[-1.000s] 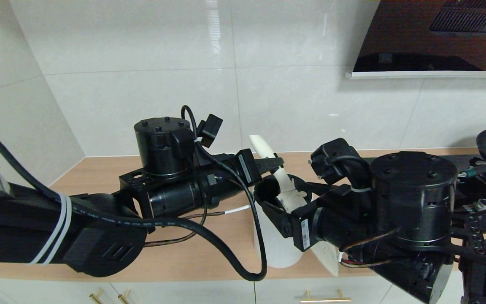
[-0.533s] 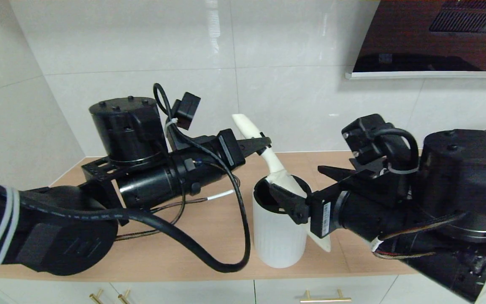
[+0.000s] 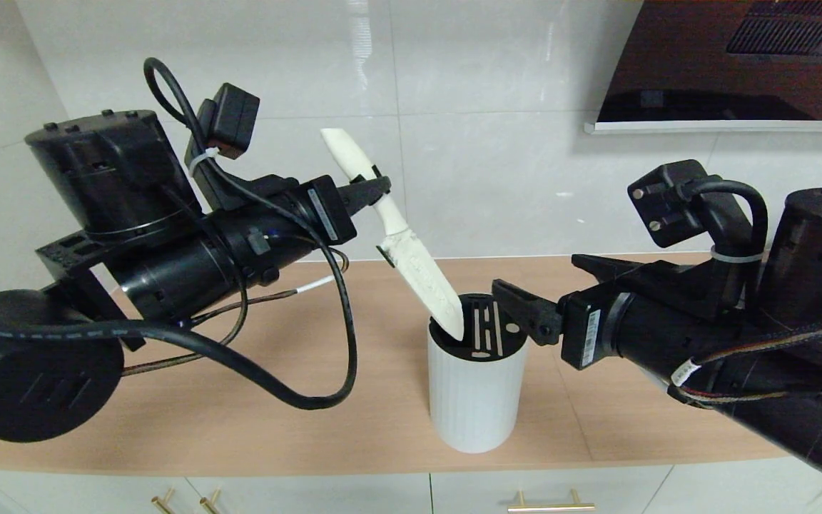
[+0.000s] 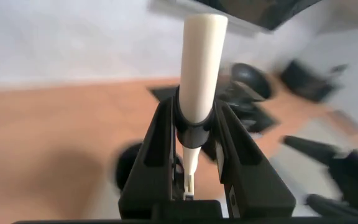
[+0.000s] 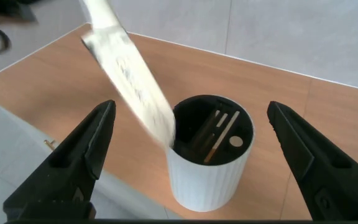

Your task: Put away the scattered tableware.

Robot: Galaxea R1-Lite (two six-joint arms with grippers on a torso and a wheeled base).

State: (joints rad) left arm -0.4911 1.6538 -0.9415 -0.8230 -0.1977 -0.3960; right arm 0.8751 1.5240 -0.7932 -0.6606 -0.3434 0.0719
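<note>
My left gripper [image 3: 375,187] is shut on the handle of a white knife [image 3: 411,257], held tilted above the counter. The blade tip reaches just over the rim of a white ribbed utensil holder [image 3: 477,400] with a black slotted insert. In the left wrist view the knife handle [image 4: 201,62] stands clamped between the fingers [image 4: 160,149]. My right gripper [image 3: 525,303] is open beside the holder's top, on its right. In the right wrist view the holder [image 5: 209,158] sits between the open fingers, with the knife blade [image 5: 132,84] at its rim.
The holder stands near the front edge of a wooden counter [image 3: 297,421]. White tiled wall behind. A dark range hood [image 3: 732,64] hangs at the upper right. White cabinet fronts with brass handles [image 3: 550,505] lie below the counter.
My left gripper has lifted the knife up and to the left, so the blade tip has risen to the holder's rim. The right gripper has drawn back to the right, off the holder.
</note>
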